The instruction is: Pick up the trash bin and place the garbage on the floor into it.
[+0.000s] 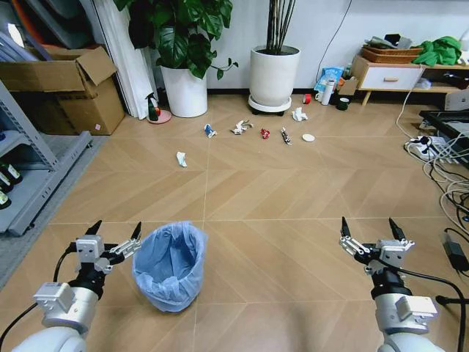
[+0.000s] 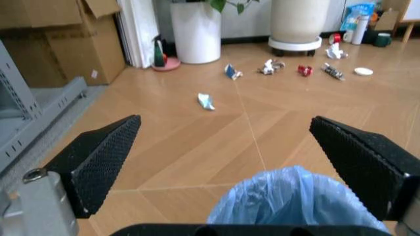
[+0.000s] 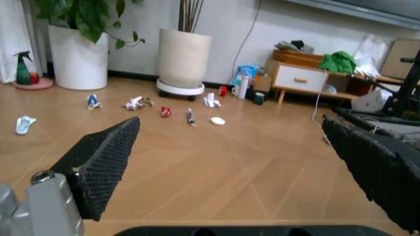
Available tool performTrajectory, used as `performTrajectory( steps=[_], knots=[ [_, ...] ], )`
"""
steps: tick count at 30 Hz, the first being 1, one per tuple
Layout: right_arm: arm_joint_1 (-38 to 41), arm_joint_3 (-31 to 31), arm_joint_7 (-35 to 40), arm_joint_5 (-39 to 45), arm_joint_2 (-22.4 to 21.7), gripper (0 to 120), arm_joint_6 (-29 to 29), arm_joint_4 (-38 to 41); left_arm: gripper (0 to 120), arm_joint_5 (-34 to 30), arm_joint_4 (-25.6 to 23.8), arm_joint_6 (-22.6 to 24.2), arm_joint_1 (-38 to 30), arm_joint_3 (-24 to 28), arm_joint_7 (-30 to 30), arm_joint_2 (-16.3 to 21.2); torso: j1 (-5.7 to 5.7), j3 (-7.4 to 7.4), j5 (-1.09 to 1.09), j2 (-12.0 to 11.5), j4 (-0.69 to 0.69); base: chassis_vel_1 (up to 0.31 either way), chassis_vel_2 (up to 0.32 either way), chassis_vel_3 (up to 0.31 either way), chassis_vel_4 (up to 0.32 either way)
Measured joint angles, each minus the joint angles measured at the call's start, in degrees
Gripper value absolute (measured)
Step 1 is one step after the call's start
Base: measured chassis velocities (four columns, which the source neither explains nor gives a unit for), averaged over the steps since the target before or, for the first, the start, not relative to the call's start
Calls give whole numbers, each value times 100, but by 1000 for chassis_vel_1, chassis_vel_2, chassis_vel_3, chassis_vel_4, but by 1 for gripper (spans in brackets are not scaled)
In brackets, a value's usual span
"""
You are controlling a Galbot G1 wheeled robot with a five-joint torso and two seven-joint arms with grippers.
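Bin (image 1: 170, 267) upright on the floor (image 1: 278, 242), close in front, just beside the left gripper (image 1: 115, 233) and not touched by it. Small, round, lined with a crinkled blue bag that spills over the rim. Probably light and easy to tip; liner soft and slippery, likely to slide or bunch under the fingers. Best taken at the rim, one finger inside and one outside, pinching wall and liner together rather than loose plastic alone.

Garbage (image 1: 264, 133) well apart from the bin, strung in a loose row far ahead near two white pots (image 1: 274, 76): paper wads, a blue-white scrap, a red wrapper, a dark wrapper, a white disc (image 1: 308, 137). One wad (image 1: 182, 158) lies nearer, alone. All thin and light, likely to skid on smooth tile.

Left gripper wide open, holding nothing. Right gripper (image 1: 372, 231) also wide open and empty, over bare floor well to the bin's right.

From the head: whole layout, bin between the arms but nearer the left. From the left wrist: bag's edge (image 2: 295, 201) low between the spread fingers (image 2: 98, 160), so roughly lined up already. From the right wrist: litter row (image 3: 164, 110) low across the floor, plus a side table (image 3: 305, 78) and cables (image 3: 367, 123) off to the right.
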Motion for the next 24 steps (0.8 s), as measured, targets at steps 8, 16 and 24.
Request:
performTrajectory(
  steps=[8,16,24],
  knots=[
    [0,117,80,201,-180,100,-74,-42,100,-263,48,555,-49,118,-232,371,0,0,0,0,1,0,0,0,0],
    [-107,133,111,246,-265,100,-104,77,100,-956,336,2014,-453,333,-664,832,0,0,-2,0,0,0,0,0,0],
    [-36,-4,123,303,-424,100,-158,69,100,-1143,790,2606,-904,445,-689,1016,0,0,1,0,-1,0,0,0,0]
  ],
)
